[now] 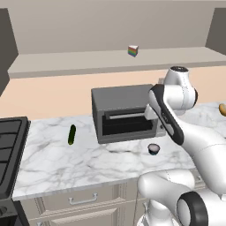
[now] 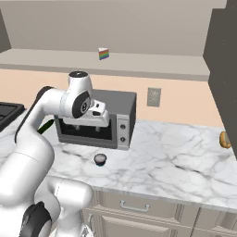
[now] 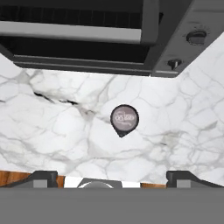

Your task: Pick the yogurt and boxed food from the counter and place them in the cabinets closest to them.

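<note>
Where the counter (image 1: pixel 57 163) runs white and veined, a dark green cucumber (image 1: pixel 71 134) lies left of the toaster oven (image 1: pixel 126 113). The yogurt (image 1: pixel 153 148) stands upright on the marble just in front of the toaster oven's right end, touched by nothing. Above it, level with the toaster oven's door, the gripper (image 2: pixel 88 127) hangs released, jaws spread wide and empty. A rainbow-striped slice of cake (image 2: pixel 103 53) sits on the cabinets' shelf floor (image 2: pixel 152 67) above the toaster oven.
</note>
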### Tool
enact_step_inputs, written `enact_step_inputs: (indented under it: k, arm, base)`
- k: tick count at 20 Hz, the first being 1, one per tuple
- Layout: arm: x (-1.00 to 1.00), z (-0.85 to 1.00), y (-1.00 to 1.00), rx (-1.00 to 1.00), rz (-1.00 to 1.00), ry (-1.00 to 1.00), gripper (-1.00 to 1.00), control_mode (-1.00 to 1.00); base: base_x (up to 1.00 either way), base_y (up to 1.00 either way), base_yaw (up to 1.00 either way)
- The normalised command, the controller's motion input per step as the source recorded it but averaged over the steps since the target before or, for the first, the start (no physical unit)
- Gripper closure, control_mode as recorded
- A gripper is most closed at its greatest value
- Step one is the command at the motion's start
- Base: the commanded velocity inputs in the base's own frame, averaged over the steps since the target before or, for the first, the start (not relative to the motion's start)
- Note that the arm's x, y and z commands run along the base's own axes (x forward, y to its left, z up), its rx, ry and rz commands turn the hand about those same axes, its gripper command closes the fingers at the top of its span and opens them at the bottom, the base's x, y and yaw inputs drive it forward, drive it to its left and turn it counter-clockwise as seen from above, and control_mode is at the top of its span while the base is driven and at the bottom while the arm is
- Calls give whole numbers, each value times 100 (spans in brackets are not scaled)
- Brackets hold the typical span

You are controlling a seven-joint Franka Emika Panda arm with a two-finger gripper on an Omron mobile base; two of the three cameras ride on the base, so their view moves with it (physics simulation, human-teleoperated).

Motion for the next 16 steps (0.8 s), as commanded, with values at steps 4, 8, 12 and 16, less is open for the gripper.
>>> enact_step_inputs:
  k: [4, 8, 12, 16]
  arm:
    - [0, -36, -13, 0, 0, 8, -100, -100]
    - [0, -23, -8, 0, 0, 4, -100, -100]
    - [0, -17, -4, 0, 0, 1, -100, -100]
    - [2, -21, -1, 0, 0, 1, -100, -100]
  base:
    - [0, 0, 0]
    - [0, 0, 0]
    - [0, 0, 0]
    - [0, 0, 0]
